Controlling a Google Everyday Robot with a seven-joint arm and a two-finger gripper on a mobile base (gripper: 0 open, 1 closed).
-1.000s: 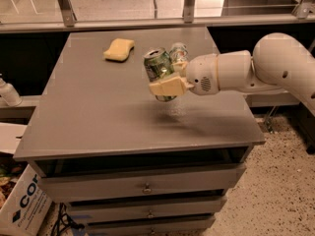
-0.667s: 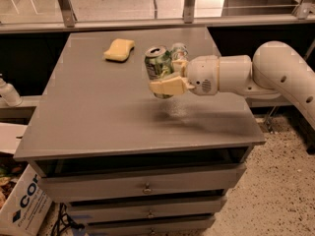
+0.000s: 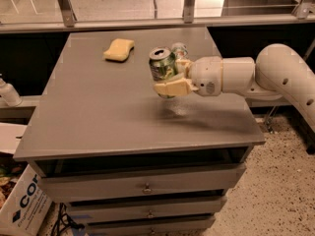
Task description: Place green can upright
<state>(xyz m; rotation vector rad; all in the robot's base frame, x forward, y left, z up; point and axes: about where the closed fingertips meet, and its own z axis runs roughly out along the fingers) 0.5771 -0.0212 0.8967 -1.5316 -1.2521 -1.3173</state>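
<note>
Right of the frame's centre, the green can (image 3: 160, 65) is grasped by the pincer (image 3: 171, 77), held nearly upright and seemingly clear of the bench (image 3: 98, 117), with a shadow below. Lowering onto the surface and release are judged to remain.

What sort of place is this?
Probably a lab or office workroom: a grey drawer cabinet, a cardboard box on the speckled floor, and a robot's gripper holding a green can just above the cabinet top.
</note>
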